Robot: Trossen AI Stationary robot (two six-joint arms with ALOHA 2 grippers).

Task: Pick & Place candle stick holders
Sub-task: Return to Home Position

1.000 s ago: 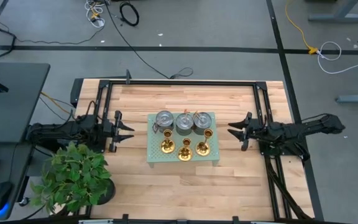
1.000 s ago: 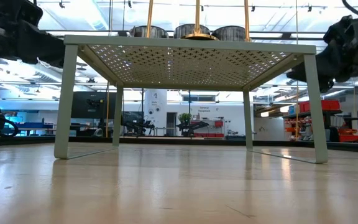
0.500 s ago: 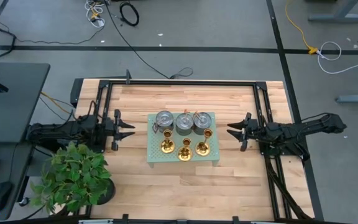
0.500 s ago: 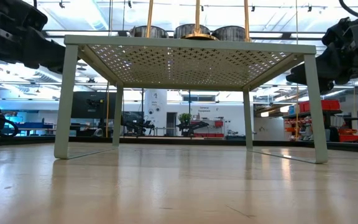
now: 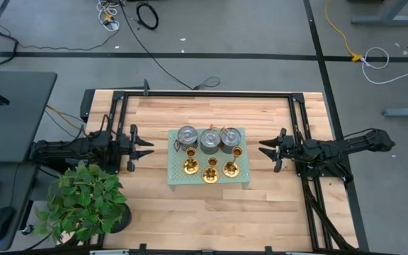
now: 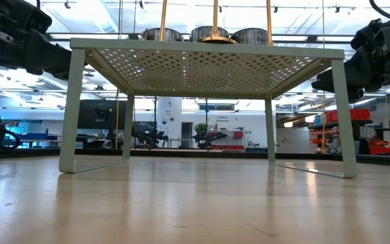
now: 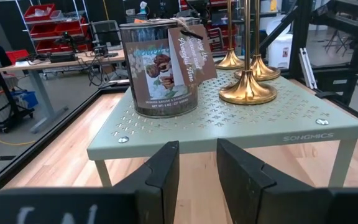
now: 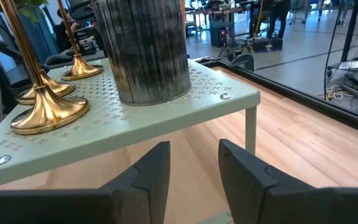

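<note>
High view: three gold candle stick holders [image 5: 212, 171] stand upright in a row on the green shelf [image 5: 173, 178], mid-counter [image 5: 261, 209]. The left claw [image 5: 144, 147] and right claw [image 5: 265, 149] flank the shelf, equally near, both spread apart and empty. Low view: the shelf top hides most of the bases. Wrist views: the stems run out of frame.

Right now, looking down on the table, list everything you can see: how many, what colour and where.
table: one, light wood, under everything
shelf: one, pale green, middle of table
candle holders: three, gold, in a row on shelf
jar candles: three, grey lids, in a row beside them on shelf
plant: one, green, table corner by left arm
left pincer: one, black, open, left of shelf
right pincer: one, black, open, right of shelf
</note>
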